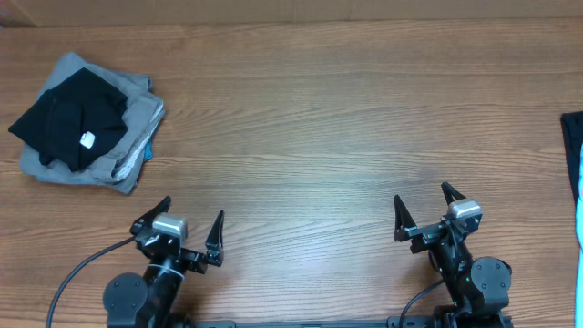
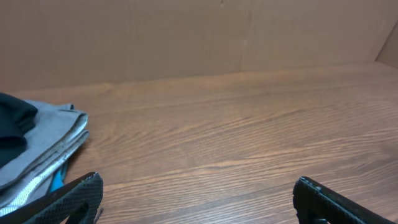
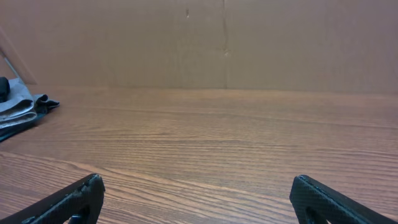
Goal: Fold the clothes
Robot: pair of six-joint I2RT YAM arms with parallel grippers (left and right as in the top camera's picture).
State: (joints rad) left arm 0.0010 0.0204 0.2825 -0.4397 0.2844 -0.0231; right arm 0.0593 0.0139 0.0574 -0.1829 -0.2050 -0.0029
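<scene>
Overhead, the left gripper (image 1: 193,214) and right gripper (image 1: 422,199) both have their fingers spread wide apart, holding nothing. The black garment (image 1: 68,123) lies bundled on grey trousers (image 1: 138,114) on the table (image 1: 319,118), well ahead and left of the left gripper's fingers.

At 3 o'clock overhead, a black-and-blue item (image 1: 572,146) is cut by the edge; the clothes (image 1: 73,123) hide much of the grey trousers (image 1: 144,109).
</scene>
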